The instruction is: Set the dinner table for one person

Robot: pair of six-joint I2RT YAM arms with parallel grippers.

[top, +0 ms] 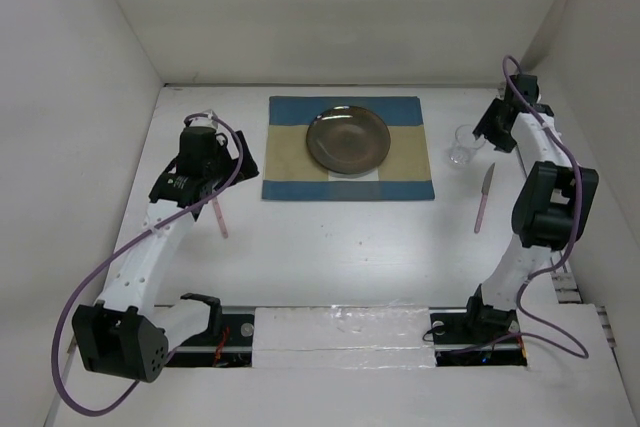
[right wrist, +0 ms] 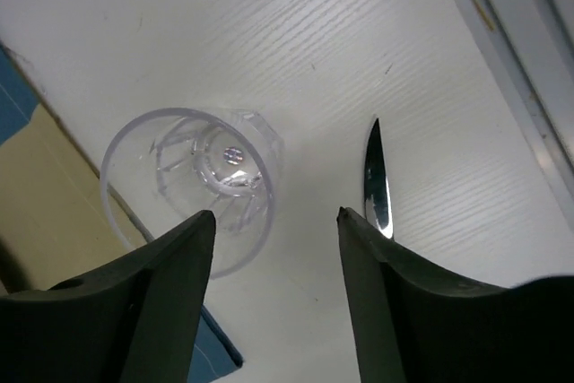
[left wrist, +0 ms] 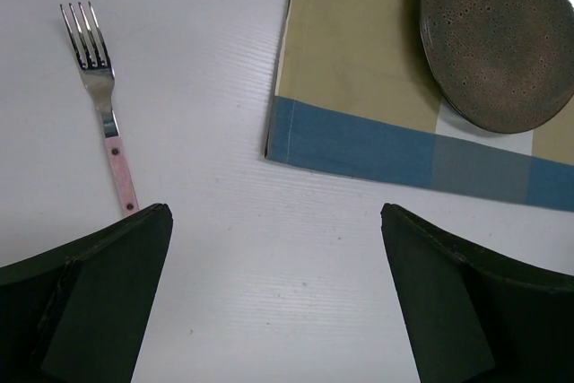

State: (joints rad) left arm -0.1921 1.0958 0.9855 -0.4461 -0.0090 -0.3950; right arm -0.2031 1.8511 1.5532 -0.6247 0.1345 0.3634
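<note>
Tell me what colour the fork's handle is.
Pale pink, with bare metal tines, on the fork; the left wrist view shows it best.

We look down on a large, matte white worktop (top: pixel 330 267) with four things lying directly on it. A blue-and-beige placemat (top: pixel 290 152) lies flat at the far middle. To its left, apart from the cloth, a fork (left wrist: pixel 101 105) with a pink handle lies flat, its tines toward the far side. Near the placemat's right edge a clear glass (top: pixel 462 145) stands upright. Beside the glass and closer to us lies a pink-handled knife (top: pixel 484 199), its blade pointing away.
</note>
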